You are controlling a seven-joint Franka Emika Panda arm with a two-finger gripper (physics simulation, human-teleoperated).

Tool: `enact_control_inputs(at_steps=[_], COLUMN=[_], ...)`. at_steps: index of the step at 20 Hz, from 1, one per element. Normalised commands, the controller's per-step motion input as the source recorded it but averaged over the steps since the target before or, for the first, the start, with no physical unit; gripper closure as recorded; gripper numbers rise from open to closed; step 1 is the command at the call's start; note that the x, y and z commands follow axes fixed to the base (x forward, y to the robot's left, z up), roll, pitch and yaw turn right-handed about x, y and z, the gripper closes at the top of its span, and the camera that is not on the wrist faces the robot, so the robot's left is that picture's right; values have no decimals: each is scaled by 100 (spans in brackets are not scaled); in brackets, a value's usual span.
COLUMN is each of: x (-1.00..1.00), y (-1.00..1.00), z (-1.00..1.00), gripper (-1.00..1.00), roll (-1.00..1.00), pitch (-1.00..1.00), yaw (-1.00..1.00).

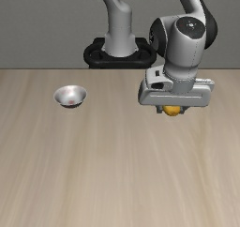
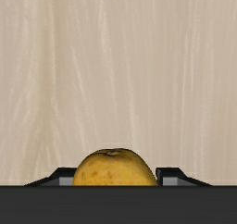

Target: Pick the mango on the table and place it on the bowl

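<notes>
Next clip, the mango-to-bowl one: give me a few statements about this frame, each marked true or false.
1. The mango sits between the fingers of the claw, touched from both sides. True.
2. The mango already lies in the bowl. False: it is at the claw, well apart from the bowl, which holds nothing.
3. The bowl stands toward the exterior view's left of the claw. True.
4. The bowl is turned upside down. False: it stands upright on the table, its opening upward.
</notes>
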Motion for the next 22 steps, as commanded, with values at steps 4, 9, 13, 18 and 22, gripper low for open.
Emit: enact_control_inputs(at_steps=[4,9,13,18,22], x=[0,0,0,0,0], y=[-100,-100,-100,-100,-100], z=[0,0,0,0,0], gripper=[100,100,100,100,100], roll=[0,0,0,0,0], pitch=[0,0,0,0,0], yaw=[0,0,0,0,0])
